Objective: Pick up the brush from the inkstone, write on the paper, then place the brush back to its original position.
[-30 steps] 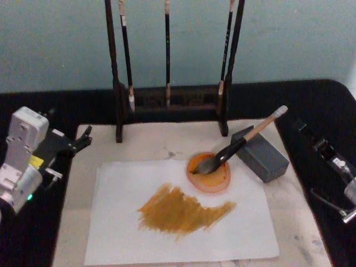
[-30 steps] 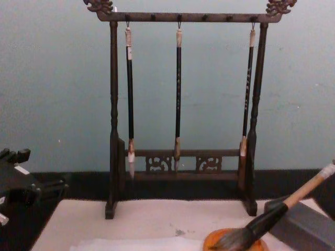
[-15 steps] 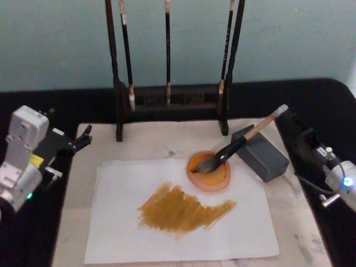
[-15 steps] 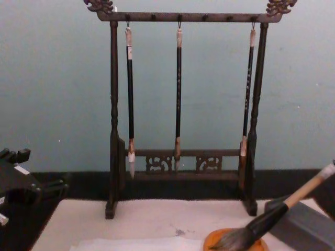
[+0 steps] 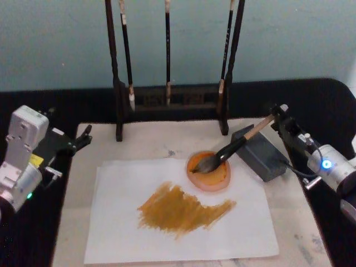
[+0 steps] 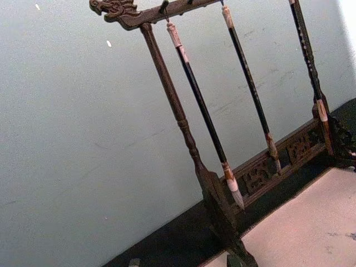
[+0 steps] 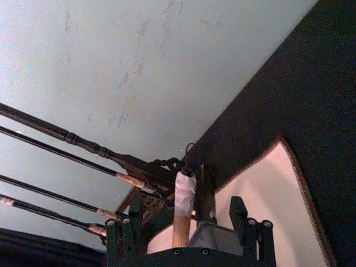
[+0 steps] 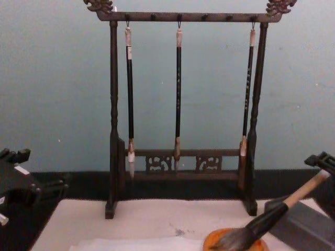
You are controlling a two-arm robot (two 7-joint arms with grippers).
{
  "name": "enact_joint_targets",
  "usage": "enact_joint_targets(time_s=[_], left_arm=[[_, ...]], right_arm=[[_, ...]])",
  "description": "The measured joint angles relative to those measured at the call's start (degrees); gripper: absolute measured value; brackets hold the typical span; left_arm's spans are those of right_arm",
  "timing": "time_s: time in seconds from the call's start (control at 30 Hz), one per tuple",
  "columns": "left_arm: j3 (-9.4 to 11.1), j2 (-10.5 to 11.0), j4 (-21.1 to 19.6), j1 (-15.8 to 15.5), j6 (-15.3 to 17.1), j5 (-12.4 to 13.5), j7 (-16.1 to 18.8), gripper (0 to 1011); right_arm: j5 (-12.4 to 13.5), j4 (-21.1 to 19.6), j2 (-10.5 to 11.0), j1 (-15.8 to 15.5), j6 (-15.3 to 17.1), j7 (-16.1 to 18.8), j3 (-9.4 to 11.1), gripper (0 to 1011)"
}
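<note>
The brush (image 5: 239,143) lies slanted, its tan handle propped on the dark grey inkstone block (image 5: 261,156) and its bushy bristles in the orange dish (image 5: 210,177). My right gripper (image 5: 280,118) is open at the handle's top end. In the right wrist view the pale end cap (image 7: 185,192) stands between its two spread fingers (image 7: 249,225) with gaps on both sides. From the chest the right gripper (image 8: 320,160) shows just above the brush (image 8: 285,205). The white paper (image 5: 122,222) bears a broad ochre stroke (image 5: 183,210). My left gripper (image 5: 83,137) is parked open off the mat's left edge.
A dark wooden rack (image 5: 169,103) with three thin black-handled brushes (image 8: 178,94) hanging from it stands at the back of the cream mat (image 5: 161,142). Black cloth (image 5: 322,100) surrounds the mat, with a teal wall behind.
My right arm has come in from the right edge and forward to the brush's top end, and its fingers now straddle the end cap. The brush and left arm have not moved.
</note>
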Motion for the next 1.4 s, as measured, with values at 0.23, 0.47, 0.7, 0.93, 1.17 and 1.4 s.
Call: enact_joint_targets(time_s=[0.23, 0.47, 0.7, 0.93, 1.17, 1.4], left_arm=[[0.0, 0.0, 0.0, 0.0, 0.0, 0.0, 0.0, 1010], [0.0, 0.0, 0.0, 0.0, 0.0, 0.0, 0.0, 1010], [0.0, 0.0, 0.0, 0.0, 0.0, 0.0, 0.0, 1009], [0.0, 0.0, 0.0, 0.0, 0.0, 0.0, 0.0, 1010], [0.0, 0.0, 0.0, 0.0, 0.0, 0.0, 0.0, 1010], [0.0, 0.0, 0.0, 0.0, 0.0, 0.0, 0.0, 1009]], right_arm=[[-0.7, 5.5, -0.7, 4.3, -1.1, 1.9, -2.5, 1000], [-1.1, 6.3, -0.9, 5.2, -2.4, 2.2, -3.4, 1000], [-1.1, 6.3, -0.9, 5.1, -2.2, 2.2, -3.3, 1000], [-1.0, 6.2, -0.8, 5.1, -2.1, 2.2, -3.2, 888], [-1.1, 6.2, -0.8, 5.0, -2.0, 2.2, -3.2, 708], [-1.0, 6.1, -0.8, 5.0, -1.9, 2.2, -3.1, 444]])
